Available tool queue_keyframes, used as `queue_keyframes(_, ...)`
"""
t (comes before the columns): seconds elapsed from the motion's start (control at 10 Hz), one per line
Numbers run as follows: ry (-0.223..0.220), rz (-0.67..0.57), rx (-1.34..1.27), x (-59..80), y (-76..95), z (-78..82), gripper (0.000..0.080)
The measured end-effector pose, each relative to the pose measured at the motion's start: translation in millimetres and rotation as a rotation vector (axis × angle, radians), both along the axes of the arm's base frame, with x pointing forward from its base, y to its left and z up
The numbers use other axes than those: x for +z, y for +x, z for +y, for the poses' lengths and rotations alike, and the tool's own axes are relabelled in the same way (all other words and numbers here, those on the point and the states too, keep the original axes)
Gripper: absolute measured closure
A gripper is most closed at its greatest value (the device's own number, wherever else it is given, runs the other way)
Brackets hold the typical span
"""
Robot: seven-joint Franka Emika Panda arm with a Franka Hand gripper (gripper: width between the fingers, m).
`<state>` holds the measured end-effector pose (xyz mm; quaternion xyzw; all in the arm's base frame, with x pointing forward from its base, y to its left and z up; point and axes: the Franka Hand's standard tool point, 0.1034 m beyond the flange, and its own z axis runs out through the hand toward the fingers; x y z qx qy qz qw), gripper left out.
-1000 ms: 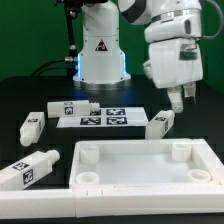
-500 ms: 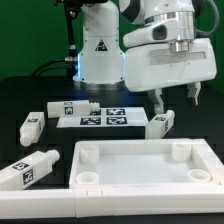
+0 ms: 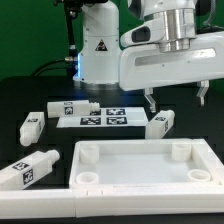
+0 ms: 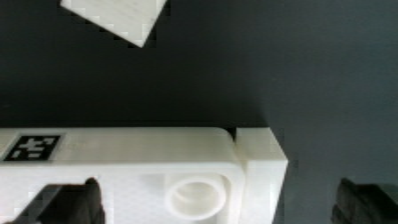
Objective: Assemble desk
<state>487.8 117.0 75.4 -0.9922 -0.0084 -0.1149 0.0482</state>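
Empty wide-spread claw (image 3: 177, 99) above leg (image 3: 160, 124) and rim of desk top (image 3: 130, 147)

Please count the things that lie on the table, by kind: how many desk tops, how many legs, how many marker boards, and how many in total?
Desk top: 1
Legs: 4
Marker board: 1
Total: 6
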Motion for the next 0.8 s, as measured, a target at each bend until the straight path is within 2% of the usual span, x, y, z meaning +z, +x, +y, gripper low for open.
queue_keyframes(0.1, 0.019, 0.010, -0.075, -0.9, -0.4, -1.6, 0.0150)
queue_keyframes(0.2, 0.038, 0.067, -0.164, -6.7, -3.0, -10.5, 0.0150)
queue_keyframes(0.4, 0.108, 0.160, -0.436, -12.2, 2.0, -20.9, 0.0150)
queue_keyframes(0.5, 0.133, 0.172, -0.555, -22.9, -4.7, -24.7, 0.0150)
queue_keyframes(0.6, 0.133, 0.162, -0.613, -32.0, -14.0, -17.3, 0.0150)
queue_keyframes(0.8, 0.141, 0.178, -0.636, -31.1, -14.0, -16.1, 0.0150)
